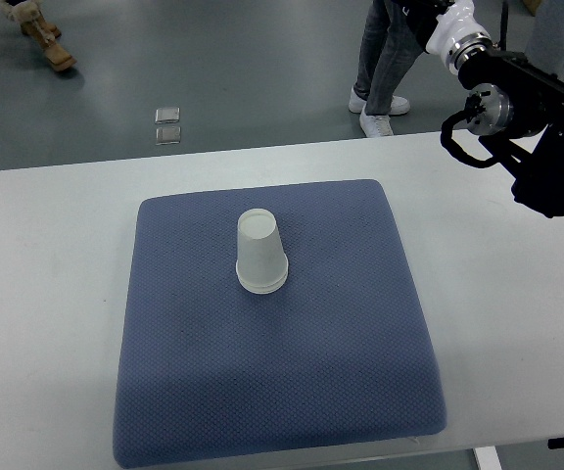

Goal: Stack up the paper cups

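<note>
A blue cushion point(262, 392) lies flat on the white table point(47, 294), and its near edge reaches almost to the table's front edge. On the cushion, a little beyond its middle, stand the white paper cups point(260, 253), upside down with the wide rim on the fabric and the small base facing up; doubled rims at the bottom suggest one cup nested over another, though how many there are cannot be told. The cups stand upright and touch nothing but the cushion. Farther back on the right, the right robot hand point(476, 125) hovers over the table's far right corner, well apart from the cups, on a black arm that comes in from the right edge. Its dark fingers point(455, 137) are curled inward and hold nothing. Beyond the table, on the grey floor, a person's legs in jeans and white shoes point(378, 106) stand near the arm.
</note>
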Robot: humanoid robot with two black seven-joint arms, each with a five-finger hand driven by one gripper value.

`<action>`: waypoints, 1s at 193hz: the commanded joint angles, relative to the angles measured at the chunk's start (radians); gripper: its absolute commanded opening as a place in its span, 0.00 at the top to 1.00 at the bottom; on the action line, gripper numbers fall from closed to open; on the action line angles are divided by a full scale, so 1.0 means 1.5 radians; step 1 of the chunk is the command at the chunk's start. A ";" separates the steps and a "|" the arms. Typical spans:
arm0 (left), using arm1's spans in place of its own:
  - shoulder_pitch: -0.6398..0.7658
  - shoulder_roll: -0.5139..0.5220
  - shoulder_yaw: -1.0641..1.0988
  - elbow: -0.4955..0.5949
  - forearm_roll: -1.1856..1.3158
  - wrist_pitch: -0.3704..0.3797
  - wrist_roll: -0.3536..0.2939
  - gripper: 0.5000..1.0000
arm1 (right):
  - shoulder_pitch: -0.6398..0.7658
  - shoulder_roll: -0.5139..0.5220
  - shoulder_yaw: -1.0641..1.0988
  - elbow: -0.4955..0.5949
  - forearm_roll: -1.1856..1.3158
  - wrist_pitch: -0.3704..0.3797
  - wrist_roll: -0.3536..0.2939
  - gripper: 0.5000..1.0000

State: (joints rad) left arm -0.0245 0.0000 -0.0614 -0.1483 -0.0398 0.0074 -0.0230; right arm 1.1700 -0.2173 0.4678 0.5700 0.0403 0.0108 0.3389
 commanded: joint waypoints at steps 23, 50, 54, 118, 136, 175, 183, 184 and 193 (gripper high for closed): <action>0.000 0.000 0.000 0.000 0.000 0.000 0.000 0.00 | -0.035 -0.001 0.003 -0.006 0.017 0.015 -0.008 0.20; 0.000 0.000 0.000 0.000 0.000 0.000 0.000 0.00 | -0.061 -0.001 0.009 -0.006 0.018 0.032 -0.006 0.20; 0.000 0.000 0.000 0.001 0.000 0.000 0.000 0.00 | -0.064 -0.001 0.012 -0.006 0.019 0.032 -0.006 0.20; 0.000 0.000 0.000 0.000 0.000 -0.001 0.000 0.00 | -0.103 0.033 0.067 -0.005 0.046 0.018 -0.006 0.20; 0.000 0.000 0.000 0.000 0.000 0.000 0.000 0.00 | -0.120 0.042 0.070 -0.005 0.046 0.021 0.001 0.20; 0.000 0.000 0.000 0.000 0.001 0.000 0.000 0.00 | -0.140 0.039 0.070 -0.005 0.043 0.023 0.039 0.20; 0.000 0.000 0.000 0.000 0.000 0.000 0.000 0.00 | -0.142 0.038 0.070 -0.005 0.043 0.021 0.041 0.20; 0.000 0.000 0.000 0.000 0.000 0.000 0.000 0.00 | -0.142 0.038 0.070 -0.005 0.043 0.021 0.041 0.20; 0.000 0.000 0.000 0.000 0.000 0.000 0.000 0.00 | -0.148 0.040 0.070 -0.005 0.043 0.019 0.044 0.20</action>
State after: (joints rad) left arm -0.0245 0.0000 -0.0613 -0.1481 -0.0398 0.0078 -0.0230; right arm 0.9612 -0.1587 0.5721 0.5630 0.1048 0.0458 0.3907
